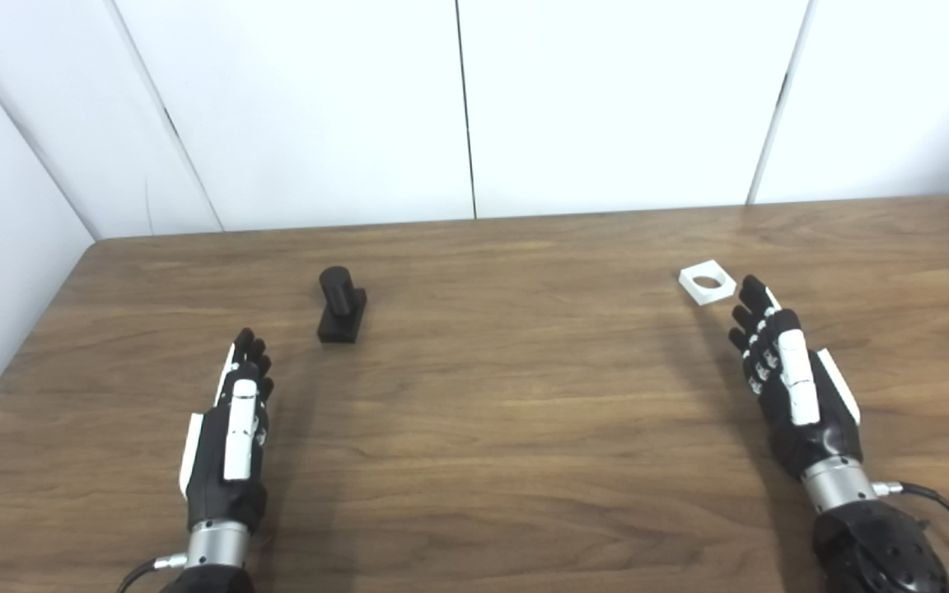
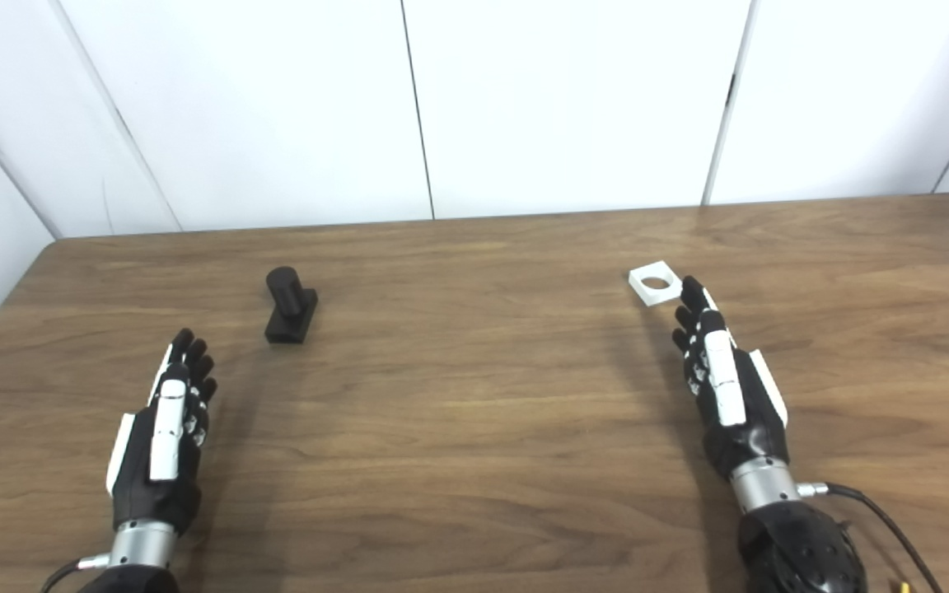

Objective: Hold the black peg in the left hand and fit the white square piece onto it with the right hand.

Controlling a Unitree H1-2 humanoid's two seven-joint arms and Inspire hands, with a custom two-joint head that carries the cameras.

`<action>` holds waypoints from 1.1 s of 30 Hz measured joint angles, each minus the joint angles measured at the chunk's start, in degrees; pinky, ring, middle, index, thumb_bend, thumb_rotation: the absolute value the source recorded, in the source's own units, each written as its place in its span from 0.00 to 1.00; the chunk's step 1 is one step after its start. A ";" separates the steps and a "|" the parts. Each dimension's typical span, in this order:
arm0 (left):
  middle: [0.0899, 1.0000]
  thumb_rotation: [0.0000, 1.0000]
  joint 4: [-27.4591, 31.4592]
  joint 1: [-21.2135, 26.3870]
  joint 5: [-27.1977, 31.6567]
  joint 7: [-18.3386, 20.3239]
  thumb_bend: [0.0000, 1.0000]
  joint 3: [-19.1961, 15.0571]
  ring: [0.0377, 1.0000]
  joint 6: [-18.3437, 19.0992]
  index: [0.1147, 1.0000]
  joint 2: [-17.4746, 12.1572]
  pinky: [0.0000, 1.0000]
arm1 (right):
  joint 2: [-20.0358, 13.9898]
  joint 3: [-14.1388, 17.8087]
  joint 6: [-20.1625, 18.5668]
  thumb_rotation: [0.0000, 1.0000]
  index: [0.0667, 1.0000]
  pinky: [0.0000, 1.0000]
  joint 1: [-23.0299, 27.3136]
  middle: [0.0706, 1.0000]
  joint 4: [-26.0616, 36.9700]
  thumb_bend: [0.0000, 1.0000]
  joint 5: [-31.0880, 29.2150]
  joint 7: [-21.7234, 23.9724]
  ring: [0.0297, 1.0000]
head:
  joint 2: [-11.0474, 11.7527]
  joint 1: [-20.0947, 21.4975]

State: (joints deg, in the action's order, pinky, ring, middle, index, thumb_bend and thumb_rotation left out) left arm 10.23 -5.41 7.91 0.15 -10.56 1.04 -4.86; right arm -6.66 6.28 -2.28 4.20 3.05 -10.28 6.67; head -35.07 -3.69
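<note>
The black peg [image 1: 341, 306], a short cylinder on a rectangular base, stands on the wooden table [image 1: 507, 395] left of centre. The white square piece [image 1: 707, 282] with a round hole lies flat at the right. My left hand [image 1: 231, 428] is open and empty, fingers stretched forward, below and left of the peg and apart from it. My right hand [image 1: 787, 379] is open and empty, its fingertips [image 1: 750, 290] just short of the white piece. It also shows in the right eye view [image 2: 726, 387].
White wall panels [image 1: 458, 107] close off the far side of the table. The table's left edge [image 1: 21, 346] runs diagonally near my left hand. A black cable [image 1: 936, 502] trails from my right wrist.
</note>
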 measured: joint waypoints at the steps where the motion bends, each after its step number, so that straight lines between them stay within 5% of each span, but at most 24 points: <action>1: 1.00 0.88 0.05 0.00 -0.01 0.00 0.45 0.01 1.00 0.01 1.00 0.00 1.00 | -0.01 -0.01 0.02 0.97 0.97 1.00 0.00 1.00 -0.02 0.52 -0.03 0.02 1.00 | 0.08 0.00; 17: 1.00 0.89 0.30 -0.04 0.12 0.06 0.42 0.17 1.00 0.11 1.00 0.04 1.00 | -0.07 -0.07 0.06 0.99 0.97 1.00 0.00 1.00 -0.02 0.52 -0.19 0.10 1.00 | -0.18 -0.09; 21: 0.98 0.68 0.31 -0.04 -1.70 -0.37 0.50 0.47 0.99 0.16 0.99 0.04 0.99 | -0.11 -0.09 0.08 0.98 0.97 1.00 0.00 1.00 -0.02 0.53 -0.20 0.14 1.00 | -0.18 -0.44; 29: 0.94 0.61 4.74 -0.04 -27.39 -8.86 0.59 3.66 0.91 10.60 0.94 0.78 0.84 | -0.48 -0.13 0.25 0.97 0.98 1.00 -0.01 1.00 -0.19 0.54 -0.57 0.41 1.00 | 0.26 -0.97; 33: 0.94 0.57 7.17 1.10 -34.50 -10.32 0.66 4.79 0.91 15.18 0.93 1.21 0.84 | -0.91 -0.14 0.34 0.97 0.98 1.00 -0.01 1.00 -0.39 0.53 -1.04 0.55 1.00 | 0.61 -1.23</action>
State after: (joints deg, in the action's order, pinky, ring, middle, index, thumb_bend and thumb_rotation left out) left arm 17.40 -4.31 -26.59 -10.18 -5.77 16.21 -3.65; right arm -7.57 6.15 -1.94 4.20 2.66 -11.32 7.23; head -34.45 -4.92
